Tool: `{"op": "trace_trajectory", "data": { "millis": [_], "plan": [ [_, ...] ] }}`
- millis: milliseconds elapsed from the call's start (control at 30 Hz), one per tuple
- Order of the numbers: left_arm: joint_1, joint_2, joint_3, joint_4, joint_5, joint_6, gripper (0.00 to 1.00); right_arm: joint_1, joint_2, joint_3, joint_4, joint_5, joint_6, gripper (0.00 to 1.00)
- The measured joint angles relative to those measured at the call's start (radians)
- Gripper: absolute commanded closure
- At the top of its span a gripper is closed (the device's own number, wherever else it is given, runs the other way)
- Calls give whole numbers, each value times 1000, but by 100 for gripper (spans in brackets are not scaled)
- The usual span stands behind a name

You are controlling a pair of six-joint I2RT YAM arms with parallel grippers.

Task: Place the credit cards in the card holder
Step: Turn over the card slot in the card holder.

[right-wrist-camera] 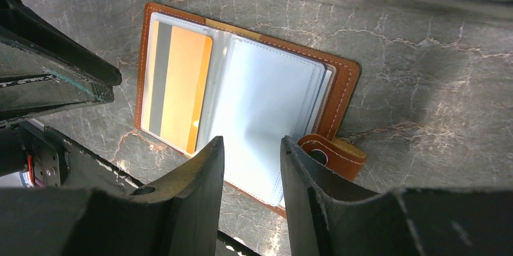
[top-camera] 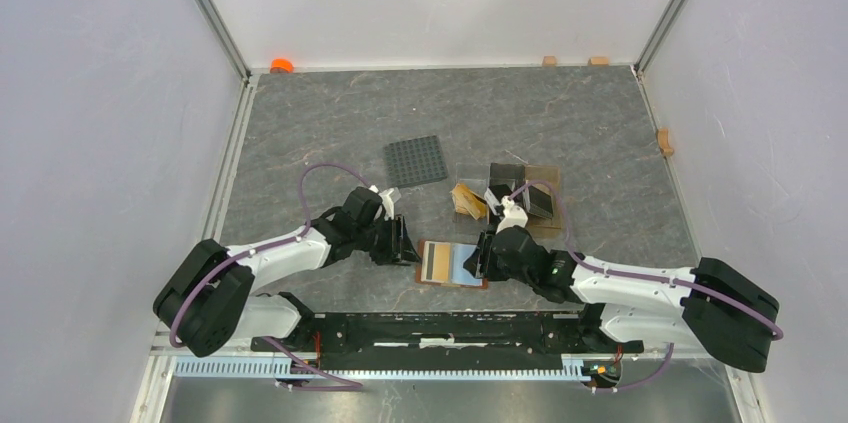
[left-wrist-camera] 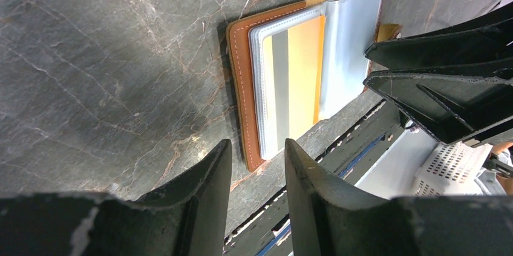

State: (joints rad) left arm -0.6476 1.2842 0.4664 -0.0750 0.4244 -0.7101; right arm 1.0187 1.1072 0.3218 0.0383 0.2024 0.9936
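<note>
Studded plate (top-camera: 416, 160) and clear stand (top-camera: 470, 172) lie beyond the open card holder (top-camera: 447, 264).

table (top-camera: 560, 123): dark grey stone pattern, with thin pale veins and some rust-brown ones.
card holder (top-camera: 452, 265): orange-brown leather, with a line of pale stitching along the edge; the inner sleeves are clear and look milky white.
card (right-wrist-camera: 175, 86) in the left sleeve: yellow-orange, with one broad grey stripe.
studded plate (top-camera: 416, 160): dark grey, with a regular grid of small studs.
stand (top-camera: 548, 175): clear with an amber tint.
arms (top-camera: 280, 255): white shells with black joints.
cables (top-camera: 320, 171): purple.
left gripper (left-wrist-camera: 257, 147): black.
right gripper (right-wrist-camera: 251, 144): black.
small object (top-camera: 282, 65), upper left of the top view: bright orange.
blocks (top-camera: 548, 60) at the far edge: light tan.
walls (top-camera: 100, 93): plain pale grey.
</note>
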Motion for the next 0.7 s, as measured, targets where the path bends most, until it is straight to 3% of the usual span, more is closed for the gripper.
{"op": "trace_trajectory", "data": {
  "millis": [700],
  "plan": [
    [0, 14, 0, 0, 0, 0, 57, 0, -57, 0, -86, 40, 32, 56]
  ]
}}
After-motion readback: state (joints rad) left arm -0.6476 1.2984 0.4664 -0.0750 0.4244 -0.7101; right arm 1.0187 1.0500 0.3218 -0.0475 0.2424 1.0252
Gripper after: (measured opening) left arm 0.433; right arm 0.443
